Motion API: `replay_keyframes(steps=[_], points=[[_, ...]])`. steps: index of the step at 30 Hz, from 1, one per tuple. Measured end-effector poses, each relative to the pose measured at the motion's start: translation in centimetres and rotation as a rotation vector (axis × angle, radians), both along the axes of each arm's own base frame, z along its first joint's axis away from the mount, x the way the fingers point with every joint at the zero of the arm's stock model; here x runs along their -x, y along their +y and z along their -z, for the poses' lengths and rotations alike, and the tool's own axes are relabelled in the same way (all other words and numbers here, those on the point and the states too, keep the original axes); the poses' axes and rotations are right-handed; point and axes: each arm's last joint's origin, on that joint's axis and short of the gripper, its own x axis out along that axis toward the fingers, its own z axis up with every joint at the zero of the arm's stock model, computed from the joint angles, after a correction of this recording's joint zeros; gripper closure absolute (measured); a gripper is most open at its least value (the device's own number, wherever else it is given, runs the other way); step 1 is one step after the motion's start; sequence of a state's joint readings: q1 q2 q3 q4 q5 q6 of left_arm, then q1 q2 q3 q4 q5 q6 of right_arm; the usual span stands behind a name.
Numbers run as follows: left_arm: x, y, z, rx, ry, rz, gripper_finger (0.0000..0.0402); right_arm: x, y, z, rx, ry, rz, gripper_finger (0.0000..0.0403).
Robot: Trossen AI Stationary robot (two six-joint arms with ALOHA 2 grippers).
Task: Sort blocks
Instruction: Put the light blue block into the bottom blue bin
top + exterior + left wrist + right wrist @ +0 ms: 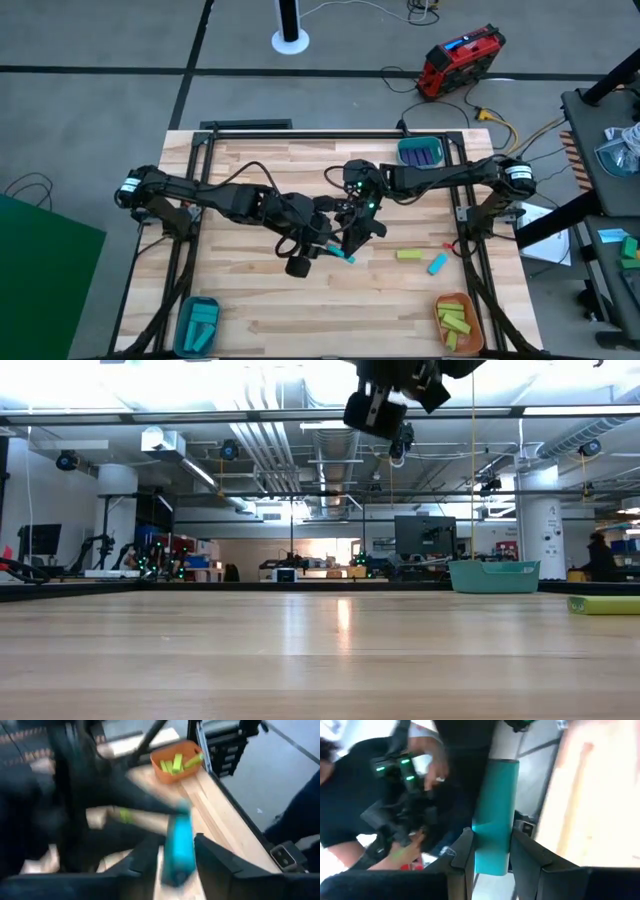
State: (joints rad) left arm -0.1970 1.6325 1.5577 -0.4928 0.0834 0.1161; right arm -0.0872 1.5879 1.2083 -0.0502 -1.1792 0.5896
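Above the middle of the table, a cyan block [341,255] is held in the air between my two grippers. My left gripper [323,246] comes at it from the table's left and is shut on it. From the right, my right gripper [352,238] is shut on the same block. The left wrist view shows the block [179,847] between that arm's fingers, and the right wrist view shows it [494,820] between the other pair. A yellow-green block [407,255] and another cyan block [437,264] lie flat on the table to the right. My left gripper has one end of the cyan block [176,870] pinched between its two fingers. The block runs forward along the fingers, clear of the table. My right gripper has the block's other end [491,857] pinched between its two fingers. The block points forward along the fingers toward the other arm and is lifted clear.
A teal bowl [197,325] with cyan blocks stands at the near left corner. At the near right, an orange bowl [458,320] holds yellow-green blocks. Purple blocks fill another teal bowl [420,152] at the far right. The right wrist view shows a person beyond the table.
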Motion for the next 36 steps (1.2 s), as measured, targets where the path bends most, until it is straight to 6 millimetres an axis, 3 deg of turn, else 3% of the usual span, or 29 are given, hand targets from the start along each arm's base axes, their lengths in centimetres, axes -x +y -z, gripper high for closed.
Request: replay_keyframes(steps=[4, 13, 23, 36], points=[[-0.1, 0.0, -0.5, -0.031, -0.053, 0.006, 0.0269, 0.0, 0.0, 0.2, 0.001, 0.007, 0.000, 0.0317], [0.0, 0.0, -0.4, -0.015, -0.029, -0.011, 0.0320, 0.1, 0.1, 0.0, -0.012, -0.017, -0.037, 0.0317], [0.7, 0.1, -0.8, -0.012, 0.021, -0.018, 0.0324, 0.2, -0.8, 0.0, -0.024, -0.031, -0.044, 0.0317], [0.7, 0.1, -0.7, -0.054, 0.012, 0.013, 0.0259, 0.1, -0.9, -0.6, -0.039, -0.067, -0.061, 0.0317]])
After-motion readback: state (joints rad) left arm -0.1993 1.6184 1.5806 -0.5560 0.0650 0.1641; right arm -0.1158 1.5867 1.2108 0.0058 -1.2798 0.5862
